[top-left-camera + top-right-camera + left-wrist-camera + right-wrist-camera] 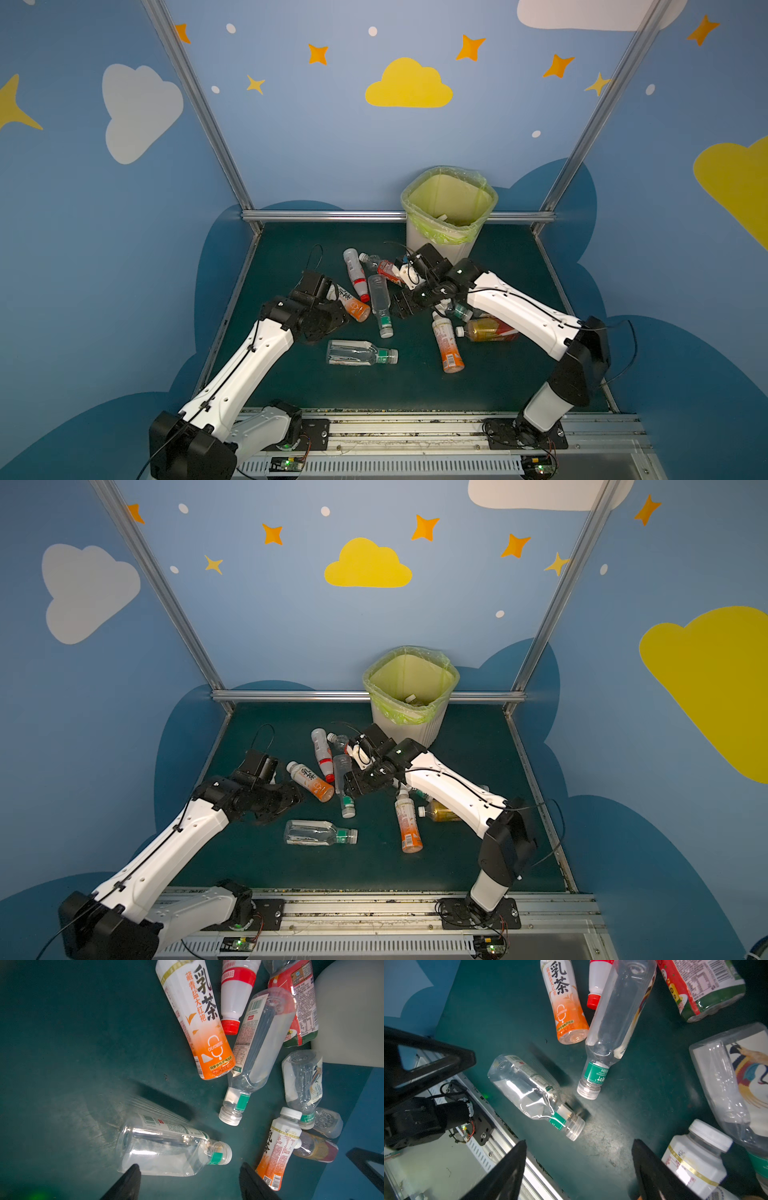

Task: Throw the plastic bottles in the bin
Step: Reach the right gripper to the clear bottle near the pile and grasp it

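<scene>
1 dark green table mat [519, 374] fills the floor of a blue booth in both top views. At its 12 to 1 o'clock edge stands the bin [419, 245], white and lined with a yellow-green bag, with a white cap showing inside. 2 white-and-black arms reach in from 6 o'clock. The left arm [249, 357] ends at 9 o'clock of the mat's middle, and the right arm [519, 307] ends over the middle.

About 9 plastic bottles [381, 305] lie on their sides in a loose pile at the middle, none upright, all outside the bin. 1 clear bottle [361, 353] with a green neck band lies alone at 6 o'clock of the pile.

In its wrist view the left gripper [189, 1165] has its fingers spread and holds nothing, with that clear bottle just ahead of them. The right gripper [579, 1142] is also spread and empty above the mat.

The bottles look empty, so they are likely light, thin-walled, slick, and apt to roll or dent. The safest hold is probably across the mid-body, not the tapered neck.
</scene>
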